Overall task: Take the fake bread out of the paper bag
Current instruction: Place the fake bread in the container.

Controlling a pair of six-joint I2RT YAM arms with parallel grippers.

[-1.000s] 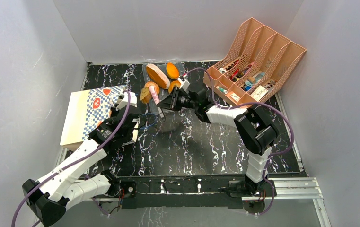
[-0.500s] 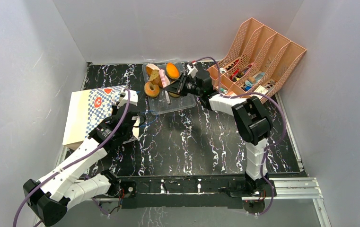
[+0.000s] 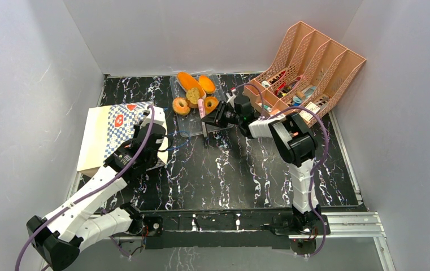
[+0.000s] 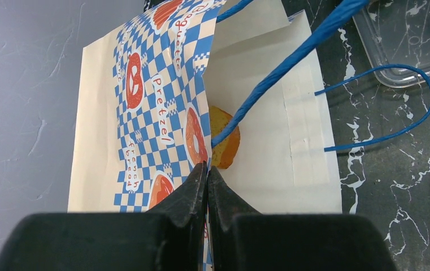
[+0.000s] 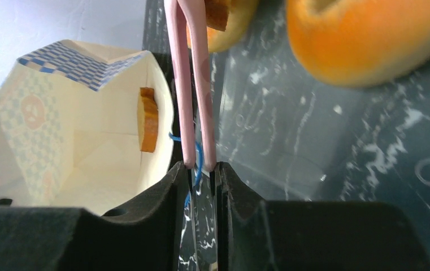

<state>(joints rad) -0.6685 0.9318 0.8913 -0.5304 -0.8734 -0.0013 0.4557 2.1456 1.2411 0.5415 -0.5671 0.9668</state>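
One orange bun (image 4: pixel 229 149) (toy): in checkered paper bag (image 4: pixel 144 113)
Left end effector (image 4: pixel 206 168): clamps its rim
Right end effector (image 5: pixel 201 169): grips pink tongs (image 5: pixel 179 84)

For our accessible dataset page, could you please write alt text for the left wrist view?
The left end effector, shut, pinches the rim of the open paper bag lying on its side, with one orange piece of fake bread inside. Blue cord handles trail onto the black marbled table toward a clear plastic tray.

paper bag (image 3: pixel 116 131) on its side | fake bread (image 3: pixel 190 82) in clear tray (image 3: pixel 191 121)
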